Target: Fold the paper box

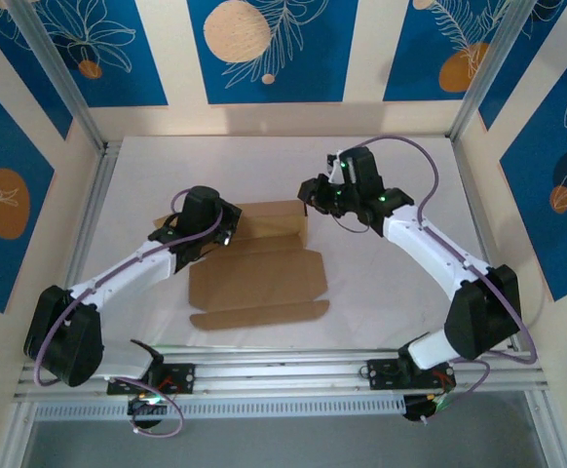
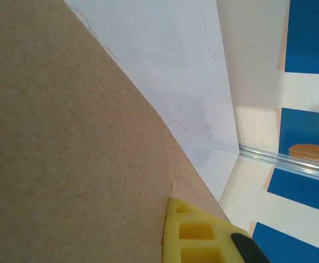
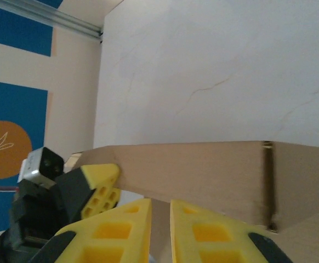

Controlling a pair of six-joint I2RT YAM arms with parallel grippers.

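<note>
Between the two sets of jaws, on the white tabletop (image 1: 391, 166): the paper box (image 1: 259, 278), mostly flat, with its far panel standing upright and a long rounded flap lying along the near edge. Plenty of bare table beyond the raised panel and outboard of the right gripper (image 1: 313, 202), and a narrower strip outboard of the left gripper (image 1: 223, 231), as far as the aluminium side rail (image 1: 96, 214). Much less room inboard, with both grippers crowding the same upright panel from opposite ends. At the left jaws: clamped fully together on the panel's left end, with brown card filling the wrist view right beside one yellow finger (image 2: 195, 233) and hiding the other. At the right jaws: only a thin slit apart, yellow fingers (image 3: 118, 227) side by side at the panel's lower edge, card colour showing in the slit, but not yet gripping the right end. Just right of those jaws, a fold crease with a small notch; just left, the other gripper's yellow fingertip (image 3: 100, 175) touching the card.
</note>
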